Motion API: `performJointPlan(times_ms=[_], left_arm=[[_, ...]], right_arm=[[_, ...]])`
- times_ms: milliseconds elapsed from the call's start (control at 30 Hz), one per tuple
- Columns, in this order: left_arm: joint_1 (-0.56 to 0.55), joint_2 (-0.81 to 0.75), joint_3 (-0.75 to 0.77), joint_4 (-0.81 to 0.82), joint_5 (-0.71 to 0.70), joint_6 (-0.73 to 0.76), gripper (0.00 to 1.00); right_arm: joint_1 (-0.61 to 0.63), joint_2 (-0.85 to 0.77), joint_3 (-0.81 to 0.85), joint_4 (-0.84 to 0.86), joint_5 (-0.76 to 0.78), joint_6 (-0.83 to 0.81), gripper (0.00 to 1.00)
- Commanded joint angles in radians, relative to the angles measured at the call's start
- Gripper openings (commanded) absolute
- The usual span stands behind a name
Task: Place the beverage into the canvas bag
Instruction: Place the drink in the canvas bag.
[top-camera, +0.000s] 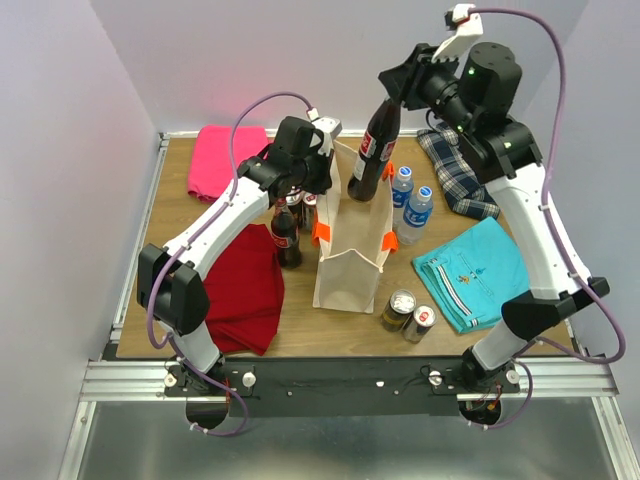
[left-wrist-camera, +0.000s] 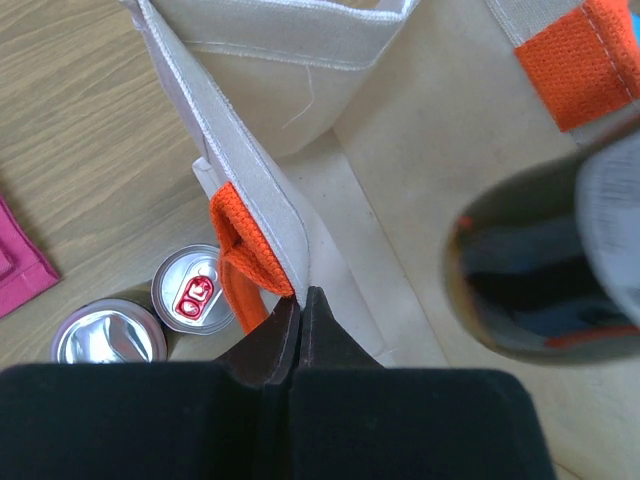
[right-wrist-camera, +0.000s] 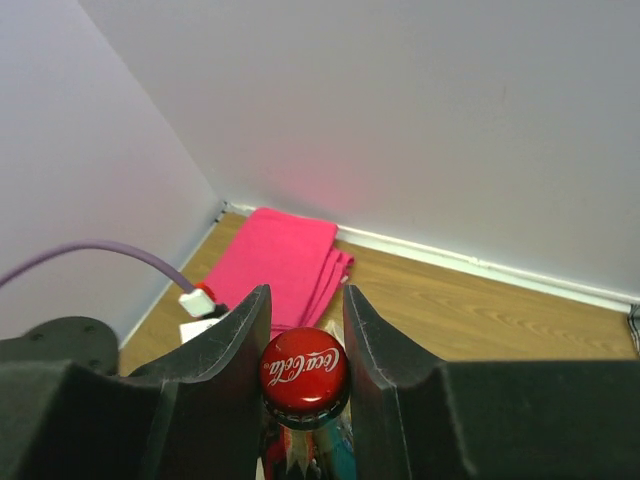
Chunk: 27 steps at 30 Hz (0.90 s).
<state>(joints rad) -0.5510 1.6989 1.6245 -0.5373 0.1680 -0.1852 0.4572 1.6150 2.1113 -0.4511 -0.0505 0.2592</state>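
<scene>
The canvas bag (top-camera: 348, 262) stands upright mid-table, cream with orange straps (top-camera: 322, 231), its mouth open. My left gripper (top-camera: 322, 185) is shut on the bag's far left rim. In the left wrist view the jaws (left-wrist-camera: 300, 305) pinch the rim (left-wrist-camera: 250, 190) beside an orange strap (left-wrist-camera: 245, 245). A dark cola bottle (top-camera: 372, 150), the beverage, hangs tilted over the bag's far side. My right gripper (top-camera: 392, 92) holds it by the neck. In the right wrist view the fingers (right-wrist-camera: 245, 335) flank the red cap (right-wrist-camera: 303, 370). The bottle's base (left-wrist-camera: 530, 270) shows blurred above the bag's inside.
One cola bottle and two cans stand left of the bag, two water bottles (top-camera: 408, 200) to its right, two cans (top-camera: 410, 315) at the front right. Folded cloths lie around: pink (top-camera: 225, 160), red (top-camera: 245, 285), teal (top-camera: 475, 270), plaid (top-camera: 455, 170). Can tops (left-wrist-camera: 195, 290) sit beside the bag.
</scene>
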Motion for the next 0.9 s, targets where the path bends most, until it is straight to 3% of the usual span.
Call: performJointPlan(times_ms=[0, 300, 867], left_arm=[[-0.009, 0.002, 0.046, -0.012, -0.016, -0.002, 0.0], [-0.009, 0.011, 0.069, -0.033, -0.012, -0.011, 0.0], [-0.013, 0.027, 0.089, -0.064, -0.03, -0.013, 0.0]], right_arm=[[0.006, -0.001, -0.008, 0.219, 0.011, 0.008, 0.01], [0.008, 0.017, -0.169, 0.311, 0.044, -0.06, 0.01], [0.067, 0.037, -0.333, 0.512, 0.258, -0.299, 0.01]])
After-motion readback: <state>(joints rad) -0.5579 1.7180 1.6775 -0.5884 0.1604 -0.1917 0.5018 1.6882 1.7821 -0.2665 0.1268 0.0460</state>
